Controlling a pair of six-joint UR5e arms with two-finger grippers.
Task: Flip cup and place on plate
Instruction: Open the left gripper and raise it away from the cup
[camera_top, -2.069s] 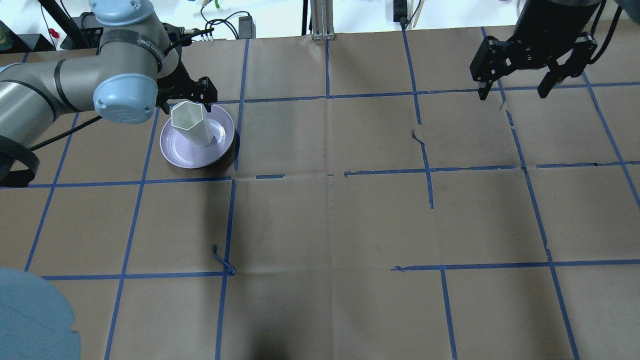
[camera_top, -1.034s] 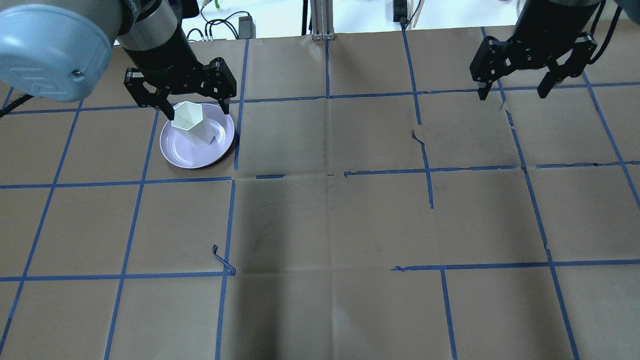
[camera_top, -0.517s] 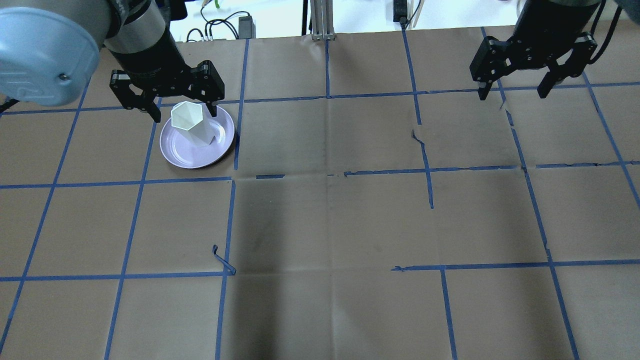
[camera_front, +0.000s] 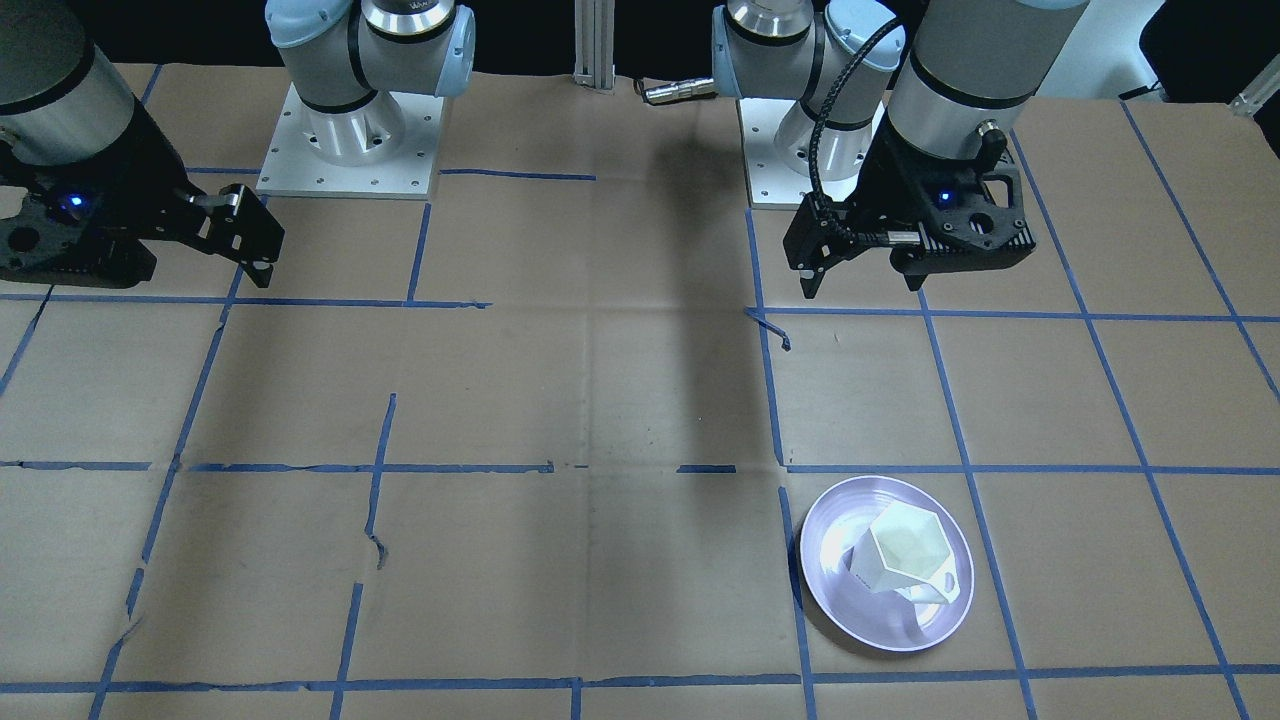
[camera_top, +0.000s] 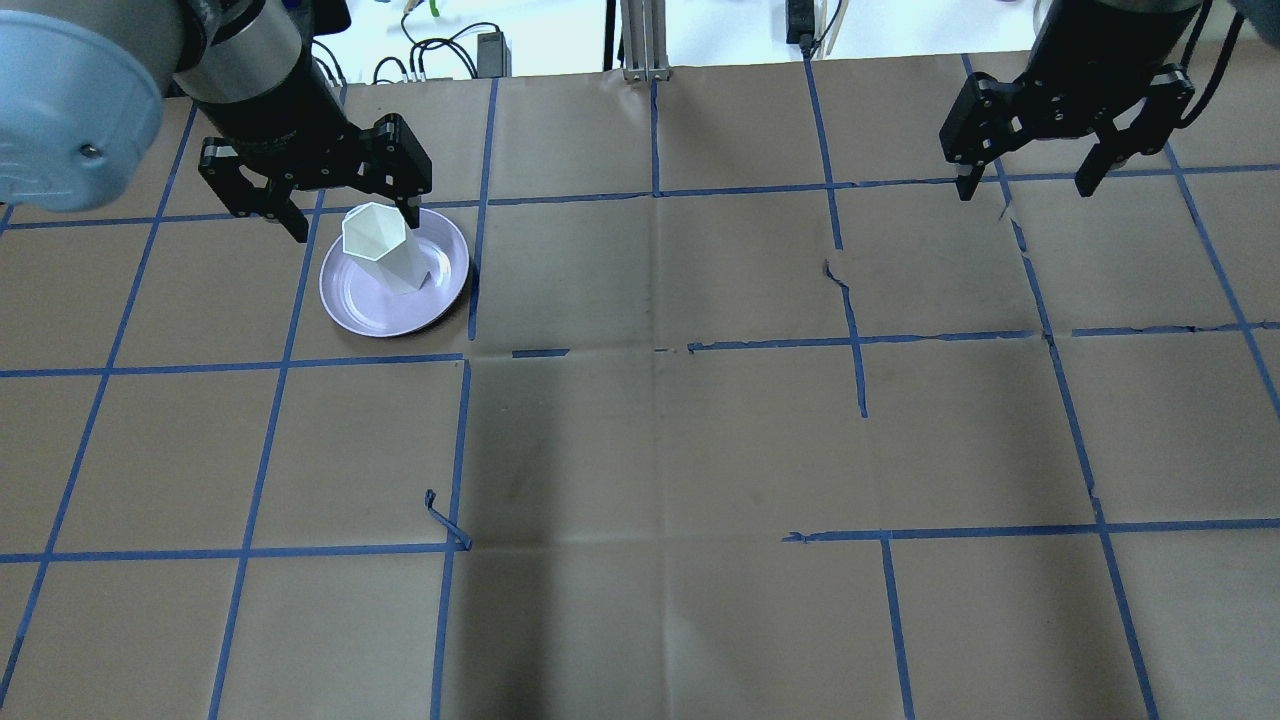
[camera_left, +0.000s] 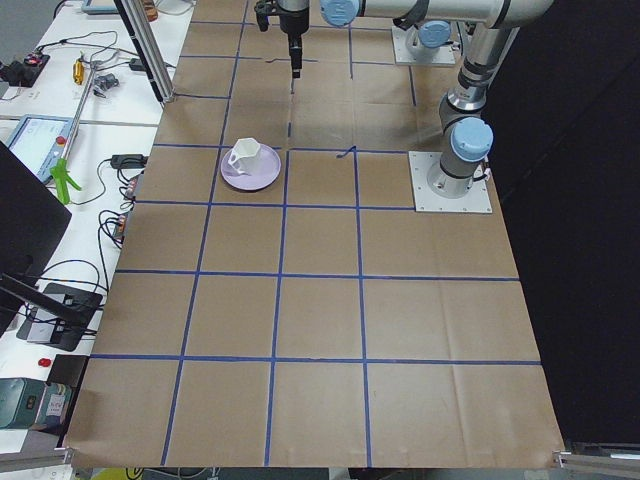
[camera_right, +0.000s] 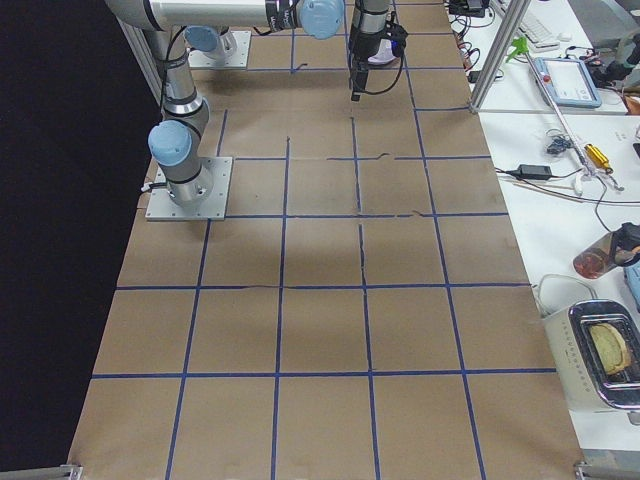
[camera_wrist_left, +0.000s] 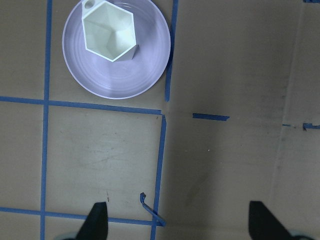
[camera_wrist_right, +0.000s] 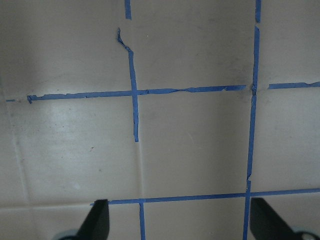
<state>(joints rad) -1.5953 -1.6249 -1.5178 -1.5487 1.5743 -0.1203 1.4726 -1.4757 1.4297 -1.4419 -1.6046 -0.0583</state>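
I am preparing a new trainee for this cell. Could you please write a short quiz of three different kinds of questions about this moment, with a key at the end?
1. True or false: the small white faceted cup lies on its side.
2. Multiple choice: where is the cup?
A) standing on the round pale lavender plate
B) held between two fingers above the table
C) on the brown paper next to the plate
3. Fill in the word: the left end effector is ____ (open or shut) and holds nothing.

Key: 1 false, it stands upright with its mouth up; 2 A; 3 open.
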